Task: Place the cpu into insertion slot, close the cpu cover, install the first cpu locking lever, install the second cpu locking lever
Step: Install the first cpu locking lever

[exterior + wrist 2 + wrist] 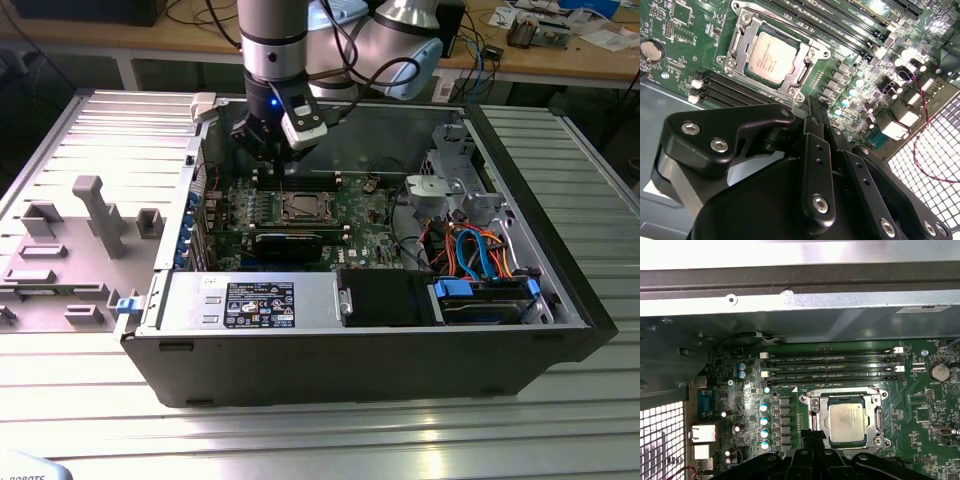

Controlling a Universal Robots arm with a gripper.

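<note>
The cpu point(771, 54) point(847, 418), a dull silver square chip, lies flat in the insertion slot point(303, 207) on the green board. The cpu cover point(805, 67) point(815, 407), a silvery frame with a square window, lies down around the chip. A thin lever rod point(840, 388) runs along one side of the socket. My gripper point(812, 104) point(814, 434) point(266, 152) hangs a little above the board beside the socket, toward the exterior view's left. Its black fingers point(816, 150) are shut together with nothing between them.
Long memory slots point(832, 367) lie beside the socket. A long black card point(288, 243) sits in front of it. The case walls point(350, 350), a power supply point(250, 300) and a drive cage with blue and orange cables point(480, 250) ring the board. A grey fixture point(90, 215) stands outside.
</note>
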